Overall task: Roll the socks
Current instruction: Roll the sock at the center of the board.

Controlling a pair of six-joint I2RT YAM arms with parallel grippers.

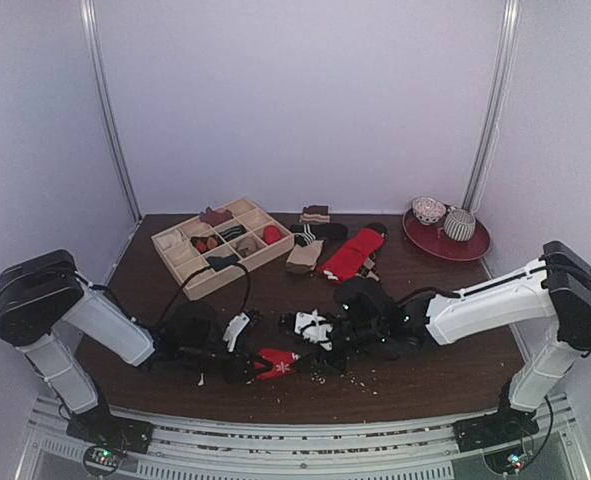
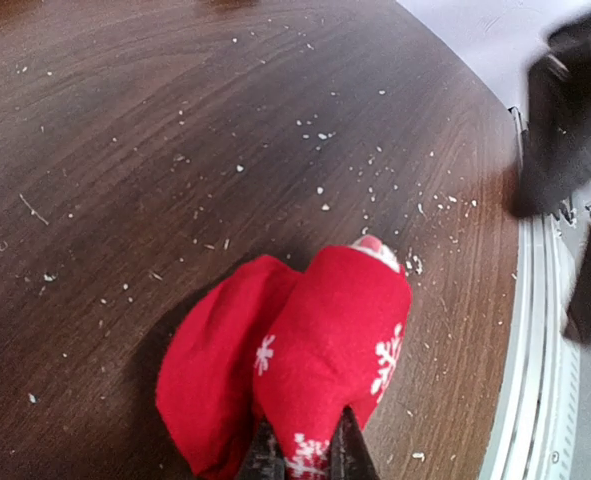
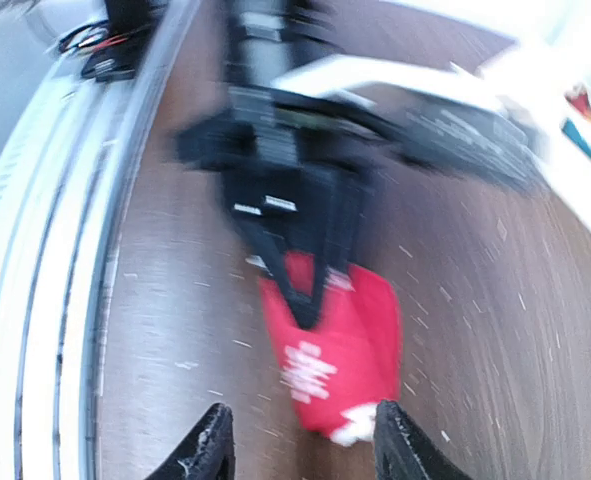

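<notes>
A folded red sock with white snowflakes and a white tip (image 1: 277, 364) lies on the table near the front edge. My left gripper (image 1: 243, 368) is shut on its patterned end, seen close in the left wrist view (image 2: 303, 462) with the sock (image 2: 315, 345) bulging out in front. My right gripper (image 1: 327, 345) is open; in the right wrist view (image 3: 300, 455) its fingertips (image 3: 213, 450) stand on either side of the sock's white tip (image 3: 340, 350), not touching. A cream sock with a brown band (image 1: 305, 256) lies farther back.
A black-and-white sock (image 1: 313, 325) lies at the back. A plain red sock (image 1: 353, 255) lies mid-table. A wooden divided tray (image 1: 187, 268) holds small socks at back left. A red plate (image 1: 475, 245) with rolled balls sits back right. A metal rail (image 2: 535, 380) borders the table's front edge.
</notes>
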